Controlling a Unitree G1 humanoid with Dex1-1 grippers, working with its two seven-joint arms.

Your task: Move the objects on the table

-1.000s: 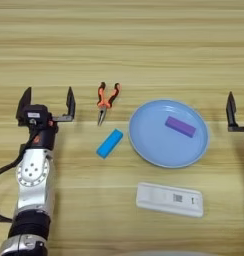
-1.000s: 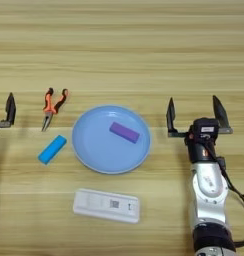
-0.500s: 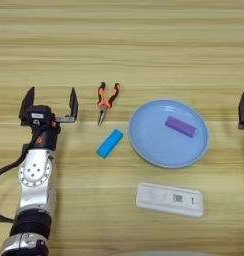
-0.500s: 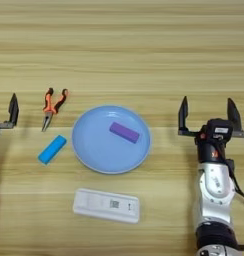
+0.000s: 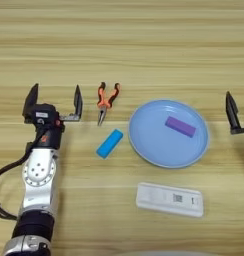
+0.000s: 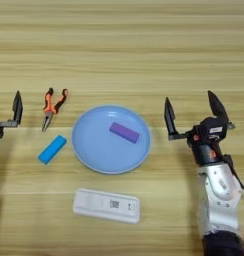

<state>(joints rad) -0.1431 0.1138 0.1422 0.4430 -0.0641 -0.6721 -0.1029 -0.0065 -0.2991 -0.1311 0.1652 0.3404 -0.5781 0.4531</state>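
1. While the wooden bench (image 5: 144, 45) fills the whole frame with its horizontal plank grain, everything on it sits in the middle and lower part of the picture.
2. At the lower left of the frame the robot's left arm rises from the bottom edge; its left tool (image 5: 53, 102) stands with the two black fingers wide apart and pointing up, holding nothing, just left of the pliers.
3. At the lower right the right arm rises likewise; the right tool (image 6: 191, 112) also has its fingers spread apart and is empty, a little to the right of the plate.
4. Round and light blue, the plate (image 6: 91, 150) lies at the centre of the frame, flat on the bench.
5. Below the plate, in the lower centre, lies the long flat white device (image 5: 170, 199), slightly tilted, with its small grey label window facing up; it is near the plate's lower rim but apart from it.
6. Orange-handled pliers (image 5: 106, 101) lie up and to the left of the plate, tips pointing downward.
7. Bright blue, a small block (image 5: 109, 143) lies at an angle between the pliers and the plate's left rim.
8. Inside the plate, toward its upper right part, rests the small purple block (image 5: 180, 126), lying slantwise.
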